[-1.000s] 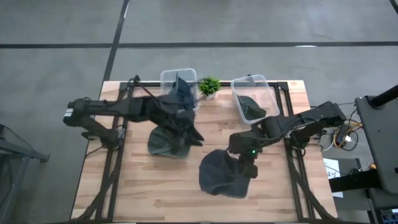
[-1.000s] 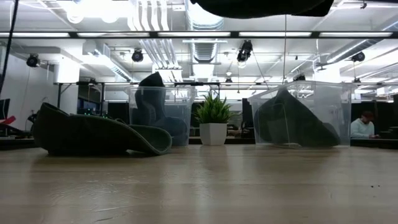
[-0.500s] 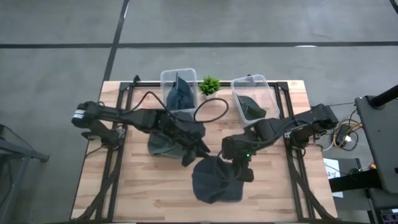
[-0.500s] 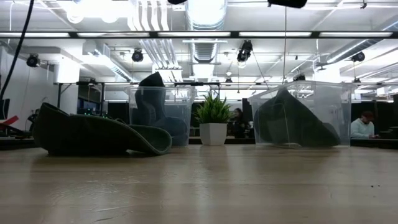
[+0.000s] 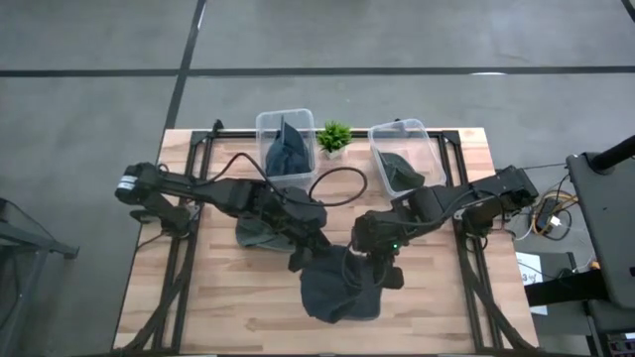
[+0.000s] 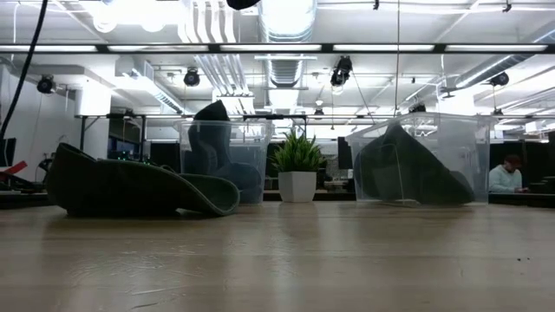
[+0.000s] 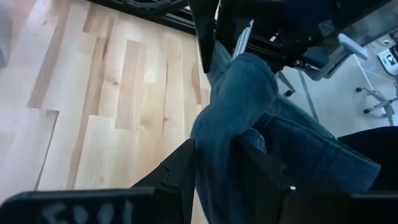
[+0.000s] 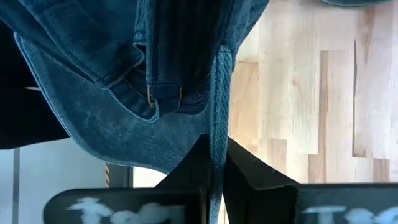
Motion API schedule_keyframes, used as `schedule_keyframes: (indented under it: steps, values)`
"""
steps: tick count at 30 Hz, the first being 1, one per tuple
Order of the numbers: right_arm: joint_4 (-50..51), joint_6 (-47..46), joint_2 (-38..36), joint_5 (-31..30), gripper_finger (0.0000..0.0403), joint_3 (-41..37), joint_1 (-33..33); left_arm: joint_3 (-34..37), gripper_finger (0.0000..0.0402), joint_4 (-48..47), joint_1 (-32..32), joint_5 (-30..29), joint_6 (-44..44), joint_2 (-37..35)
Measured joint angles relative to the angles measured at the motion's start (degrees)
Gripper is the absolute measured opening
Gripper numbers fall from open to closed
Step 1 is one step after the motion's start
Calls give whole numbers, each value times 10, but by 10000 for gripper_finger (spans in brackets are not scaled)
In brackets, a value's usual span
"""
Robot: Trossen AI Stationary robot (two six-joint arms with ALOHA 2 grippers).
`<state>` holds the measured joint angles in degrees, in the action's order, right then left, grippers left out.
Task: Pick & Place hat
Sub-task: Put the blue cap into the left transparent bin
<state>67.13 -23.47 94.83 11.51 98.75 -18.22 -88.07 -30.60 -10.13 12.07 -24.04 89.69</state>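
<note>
1. Held above the table (image 5: 238, 297), out in front of the small potted plant (image 5: 334, 136): a dark blue denim hat (image 5: 341, 288), hanging from the right gripper
2. Right gripper (image 5: 381, 275) on the hat's edge, on the side farther from the plant; fingers (image 8: 244, 177) pressed together on a strap-like strip of the denim in the right wrist view
3. Left gripper (image 5: 306, 253) at the hat's other edge, nearer the plant; fingers (image 7: 183, 171) still part open around a bunched fold of the same hat in the left wrist view
4. A second dark hat (image 5: 260, 226) lying flat on the table, between the held hat and the clear bin (image 5: 284, 145) beside the plant
5. One more clear bin (image 5: 401, 155) on the plant's other side, each bin with dark cloth inside
6. Far behind the plant in the low view, a seated person (image 6: 504, 178)
</note>
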Motion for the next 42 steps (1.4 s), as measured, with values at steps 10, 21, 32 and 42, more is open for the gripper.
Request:
schedule_keyframes:
  steps: [10,21,32,42]
  values:
    - [-1,2,0,-19,12,-1,0,1,12,16,-1,5,15,3]
    - [-9,-27,0,-45,47,2,0,2,1,-17,2,-17,21,-36]
    - [-48,-37,-13,-128,176,1,0,2,0,-90,8,-58,15,-101]
    - [-91,-72,-35,-320,243,-9,-20,-14,0,-90,23,-131,-6,-183]
